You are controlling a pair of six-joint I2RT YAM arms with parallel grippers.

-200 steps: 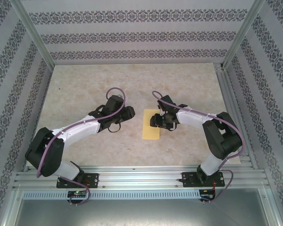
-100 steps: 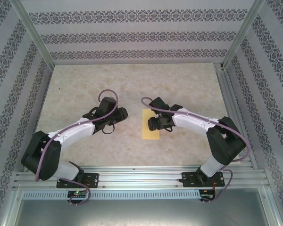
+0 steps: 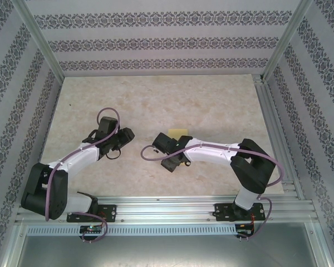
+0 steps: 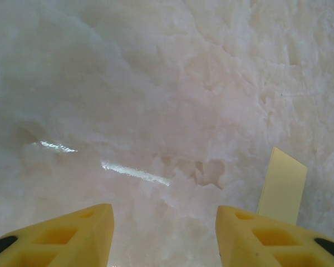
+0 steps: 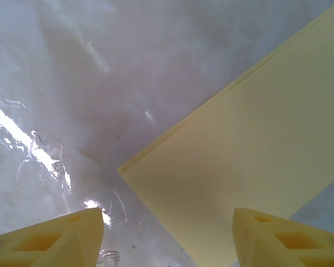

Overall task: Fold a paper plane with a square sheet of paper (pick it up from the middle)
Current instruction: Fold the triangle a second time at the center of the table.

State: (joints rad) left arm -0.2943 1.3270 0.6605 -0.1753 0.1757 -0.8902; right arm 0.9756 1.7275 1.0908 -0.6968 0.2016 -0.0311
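One pale-yellow paper sheet [image 5: 239,156] flat on worktop [image 3: 211,100], mostly hidden under right arm [image 3: 211,150] from above, left pincer [image 4: 164,222] spread and empty near sheet, right pincer [image 5: 167,222] spread over sheet corner, two pincers in all, finger bases cropped.

One sheet of paper [image 5: 250,150] — two arms [image 3: 211,151], one table [image 3: 156,94]

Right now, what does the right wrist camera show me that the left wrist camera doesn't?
Right wrist alone: a corner of the sheet of paper close up, its edge looking doubled, seen between the right gripper's open fingers. Left wrist alone: the sheet as a narrow strip off to the right, beyond the left gripper, whose open fingers frame bare table. Both: pale-yellow paper flat on the marbled table, nothing gripped.
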